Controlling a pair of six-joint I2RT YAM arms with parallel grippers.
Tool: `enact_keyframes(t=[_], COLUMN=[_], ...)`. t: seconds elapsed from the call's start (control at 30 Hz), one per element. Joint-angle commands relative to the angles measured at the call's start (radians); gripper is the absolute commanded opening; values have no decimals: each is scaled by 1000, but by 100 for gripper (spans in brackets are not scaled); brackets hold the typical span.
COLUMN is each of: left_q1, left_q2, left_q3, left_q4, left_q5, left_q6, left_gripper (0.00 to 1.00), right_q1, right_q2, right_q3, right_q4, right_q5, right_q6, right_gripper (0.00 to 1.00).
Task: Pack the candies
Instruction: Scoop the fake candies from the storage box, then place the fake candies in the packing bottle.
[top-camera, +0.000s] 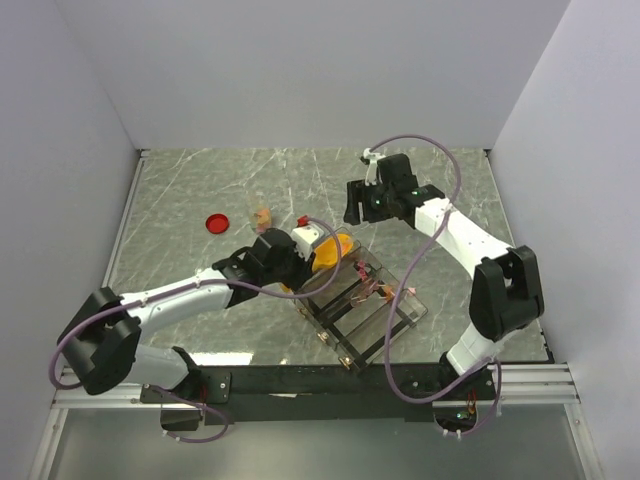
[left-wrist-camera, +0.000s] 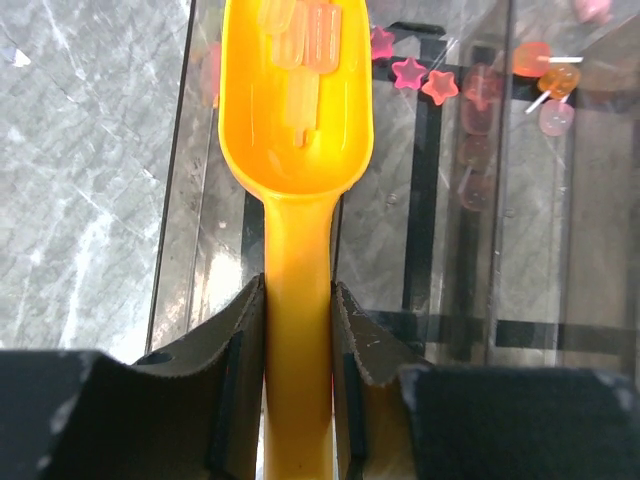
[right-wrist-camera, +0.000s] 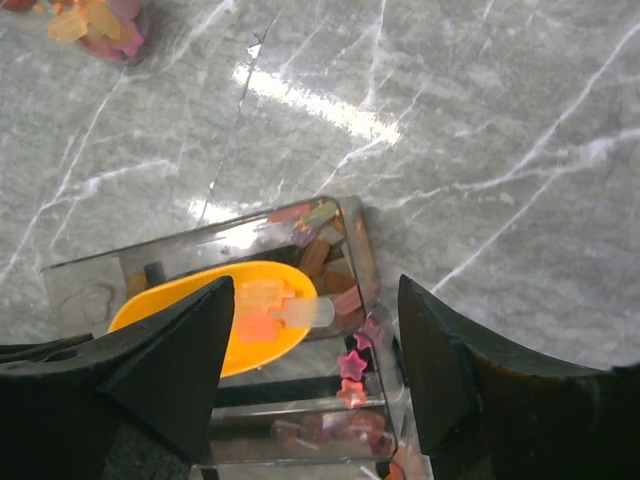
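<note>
1. The left jaws are pressed onto the handle of the yellow scoop (left-wrist-camera: 295, 130), one on each side. This grip keeps the bowl level and pointing away from the wrist. The bowl hangs over the far-left end of the clear box (top-camera: 395, 325), which looks like the position for tipping a load into a compartment.
2. A few candies (left-wrist-camera: 305, 40), pale pink and orange, sit at the far end of the scoop's bowl. More lie in the box: pink stars just beside the bowl and round pink and orange ones in the compartments to the right. A clear jar of candies sits on the counter (top-camera: 200, 180) beyond the box, near the red lid (top-camera: 217, 222).
3. The right jaws are spread wide with nothing between them. They hang above the far end of the box and look down on the scoop. My guess is that they are held off to leave the scoop room, though they could also be placed to steady the box.
4. The box walls are clear and glossy, so reflections double some candies and I cannot give a sound count per compartment. The left wrist view cuts off the tip of the scoop, and the left arm covers the box's near-left corner from above. A small red item (top-camera: 303, 220) by the left wrist is too small to name. Whether the bowl touches the box rim cannot be told.
</note>
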Motion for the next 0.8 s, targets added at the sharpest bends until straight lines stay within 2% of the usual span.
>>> enact_keyframes(t=[0.0, 0.33, 0.57, 0.77], left_q1=[-6, 53, 163, 267], left_q2=[-95, -247, -324, -336], left_q3=[33, 36, 71, 145], left_q4=[-7, -114, -197, -303], left_q5=[15, -8, -19, -13], left_q6=[5, 9, 33, 77], left_gripper=[1, 1, 1, 1], right_q1=[-8, -7, -7, -7], right_q2=[-108, -363, -550, -613], right_q3=[-45, -206, -296, -358], right_q4=[9, 12, 18, 38], right_q5=[28, 82, 132, 114], right_q6=[24, 41, 50, 50], right_gripper=[73, 79, 82, 82])
